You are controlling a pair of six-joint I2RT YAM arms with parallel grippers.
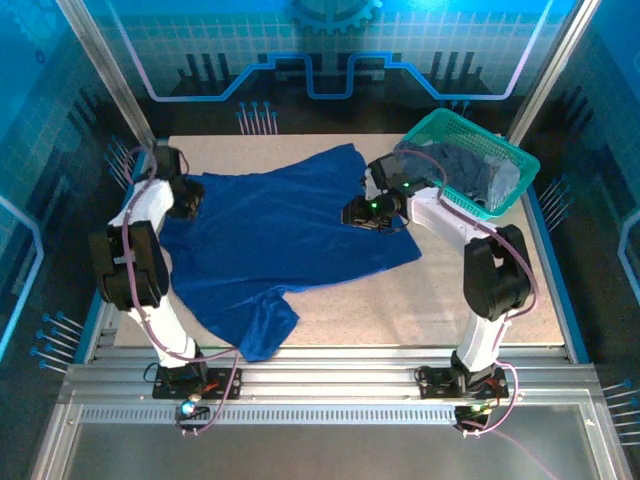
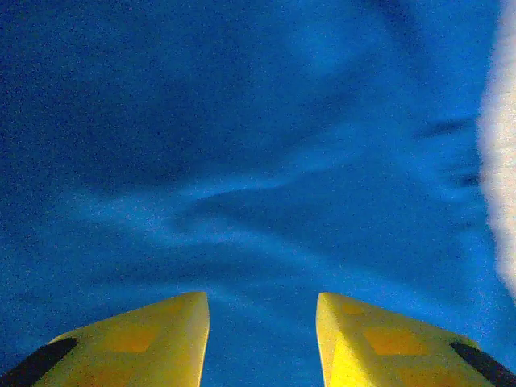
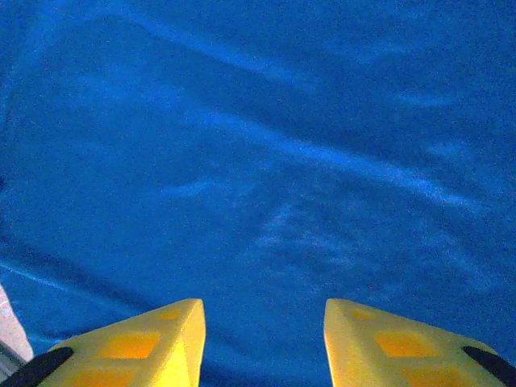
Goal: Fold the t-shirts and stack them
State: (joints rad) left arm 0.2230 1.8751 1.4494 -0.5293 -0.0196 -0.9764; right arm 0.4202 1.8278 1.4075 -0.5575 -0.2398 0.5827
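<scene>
From above: royal blue t-shirt [image 1: 270,240] spread across the table [image 1: 400,240], left gripper [image 1: 187,197] at its left edge, right gripper [image 1: 360,212] at its right, grey-blue shirts [image 1: 470,170] in the teal basket [image 1: 520,160]. Left wrist: yellow fingers [image 2: 161,339] spread over blue cloth. Right wrist: fingers [image 3: 153,343] parted too.

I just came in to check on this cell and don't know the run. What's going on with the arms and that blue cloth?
Two arms are working on a royal blue t-shirt that lies spread out and rumpled on the table. The left pincer is over its left side and the right pincer over its right edge, both open just above the cloth. Duller grey-blue shirts lie in the teal basket at the far right corner. The blue shirt is not folded yet.
</scene>
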